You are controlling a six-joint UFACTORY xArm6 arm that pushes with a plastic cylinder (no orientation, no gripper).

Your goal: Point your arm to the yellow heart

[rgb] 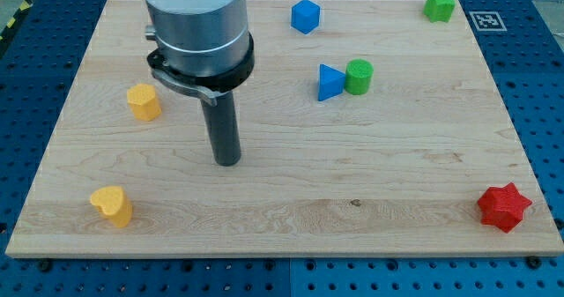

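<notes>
My tip rests on bare board, well apart from the yellow heart; the arm's top is cut off.

Yellow heart, a small chunky block, lay flat on the bench at the lower left of the frame, near the bottom edge, lobes toward the view's top, point toward the bottom right, standing apart, untouched
</notes>
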